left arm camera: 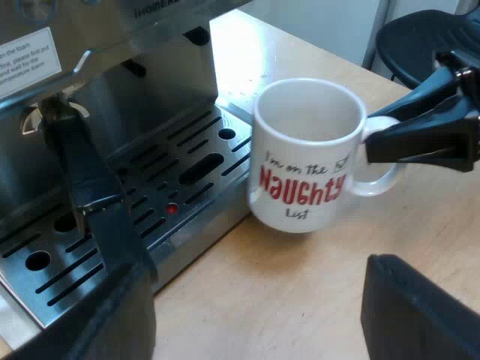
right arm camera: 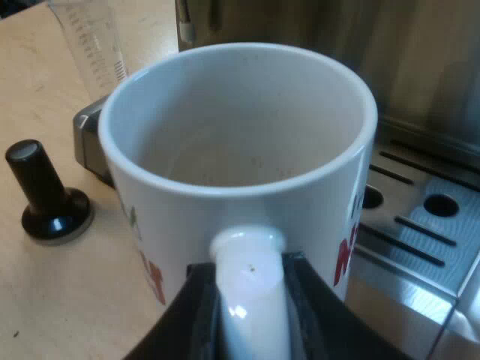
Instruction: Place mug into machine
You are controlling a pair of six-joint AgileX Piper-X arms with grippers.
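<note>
White mug (left arm camera: 304, 157) is clamped at handle (left arm camera: 379, 178) by right gripper (right arm camera: 251, 300), just beside drip tray (left arm camera: 225, 161) of espresso machine (left arm camera: 150, 82). Left gripper (left arm camera: 255, 307) fingers are seen apart, near tray.

Office-like coffee corner, pale wooden worktop (left arm camera: 300, 292), steel espresso machine (left arm camera: 142, 97) with slotted drip tray (left arm camera: 187, 176) and printed notice label (left arm camera: 26, 60), black-knobbed tamper (right arm camera: 46, 195), measuring glass (right arm camera: 94, 45), dark chair seat (left arm camera: 424, 37) by a plain pale wall (left arm camera: 315, 22)
</note>
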